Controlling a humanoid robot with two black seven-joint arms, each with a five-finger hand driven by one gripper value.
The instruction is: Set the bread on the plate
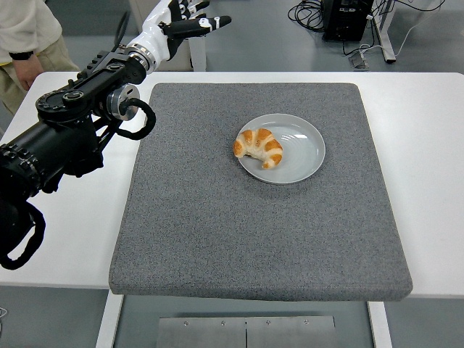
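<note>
A golden croissant (258, 147) lies on the left part of a grey round plate (301, 152), which sits on the grey mat (254, 217). My left arm reaches from the left edge up to the top of the picture, far from the plate. Its white hand (190, 20) is above the table's far edge with fingers spread, holding nothing. The right arm does not show.
The mat covers the middle of the white table (428, 145). A person (29, 36) stands at the top left corner behind the table. Cables and a black box (346, 18) lie on the floor beyond the far edge.
</note>
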